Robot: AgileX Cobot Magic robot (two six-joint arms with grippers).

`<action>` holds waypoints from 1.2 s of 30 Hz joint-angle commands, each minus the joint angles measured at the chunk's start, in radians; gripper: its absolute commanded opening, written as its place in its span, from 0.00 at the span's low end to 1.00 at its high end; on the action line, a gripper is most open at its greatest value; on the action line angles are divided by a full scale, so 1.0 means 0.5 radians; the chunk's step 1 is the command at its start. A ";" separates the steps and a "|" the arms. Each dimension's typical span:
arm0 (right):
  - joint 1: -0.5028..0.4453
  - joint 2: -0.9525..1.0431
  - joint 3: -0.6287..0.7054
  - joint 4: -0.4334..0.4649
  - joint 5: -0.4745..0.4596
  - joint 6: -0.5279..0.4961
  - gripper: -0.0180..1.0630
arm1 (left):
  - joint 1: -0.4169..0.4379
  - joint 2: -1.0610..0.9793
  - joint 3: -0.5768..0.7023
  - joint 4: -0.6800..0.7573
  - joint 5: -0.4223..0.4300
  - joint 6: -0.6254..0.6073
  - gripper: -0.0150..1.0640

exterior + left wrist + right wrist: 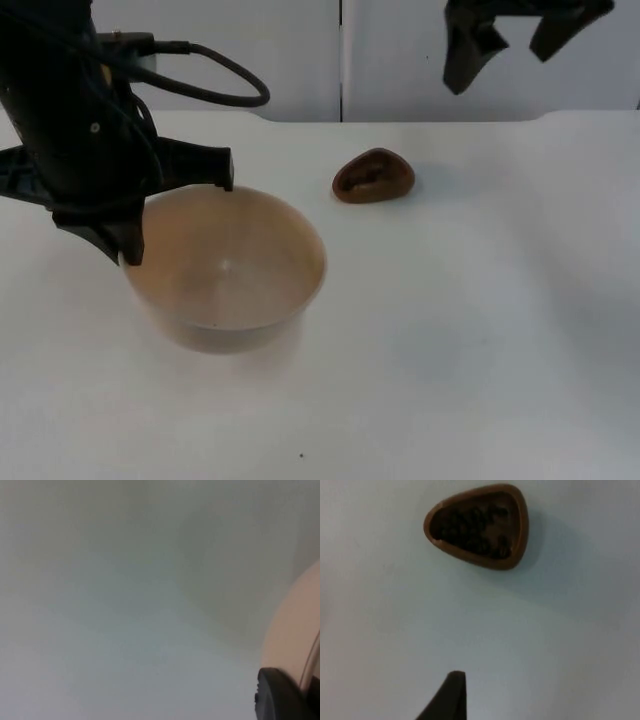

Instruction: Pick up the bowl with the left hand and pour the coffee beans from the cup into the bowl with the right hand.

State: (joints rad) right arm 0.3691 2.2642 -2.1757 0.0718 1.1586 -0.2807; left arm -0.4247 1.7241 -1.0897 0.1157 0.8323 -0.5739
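Left hand [175, 215] straddling bowl [235, 275] rim, unmarked brown cup [373, 176] beside

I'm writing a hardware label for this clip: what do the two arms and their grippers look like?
Both arms are black. The left gripper has two stout, tapering black fingers on a bulky dark body. The right gripper is likewise black, with two flat, pointed fingers seen as a silhouette against the grey wall. No markings can be made out.

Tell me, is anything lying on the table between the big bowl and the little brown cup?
No. In the top view, bare white table separates the bowl from the cup of coffee beans.
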 commanded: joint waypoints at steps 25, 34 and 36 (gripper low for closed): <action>0.031 0.699 -0.503 0.178 -0.669 -0.221 0.95 | -0.009 -0.017 -0.003 0.001 -0.024 -0.019 0.01; 0.027 0.781 -0.503 0.174 -0.799 -0.225 0.91 | -0.009 -0.017 -0.003 0.010 -0.020 -0.019 0.01; 0.027 0.796 -0.503 0.174 -0.810 -0.225 0.90 | -0.009 -0.017 -0.003 0.009 -0.016 -0.019 0.01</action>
State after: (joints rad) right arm 0.3820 2.6583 -2.4200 0.1571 0.7717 -0.3852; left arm -0.4247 1.7241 -1.0897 0.1157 0.8240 -0.5761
